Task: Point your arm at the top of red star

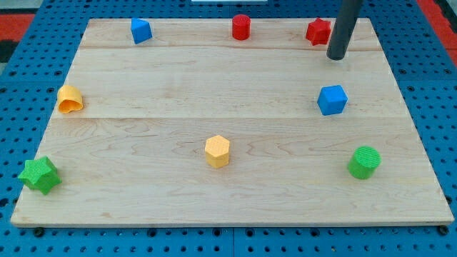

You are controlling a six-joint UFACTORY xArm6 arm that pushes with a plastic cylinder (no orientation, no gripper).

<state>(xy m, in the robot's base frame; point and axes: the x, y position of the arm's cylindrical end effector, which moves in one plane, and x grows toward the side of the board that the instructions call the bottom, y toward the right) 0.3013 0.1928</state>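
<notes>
No text, label, brand, number or sign can be read anywhere: the blocks, the wooden surface [235,86] and the blue pegboard [428,93] carry none.

The red star [318,31] lies flat near the board's far edge, toward one o'clock from the board's centre, its right side just left of the dark rod.
</notes>
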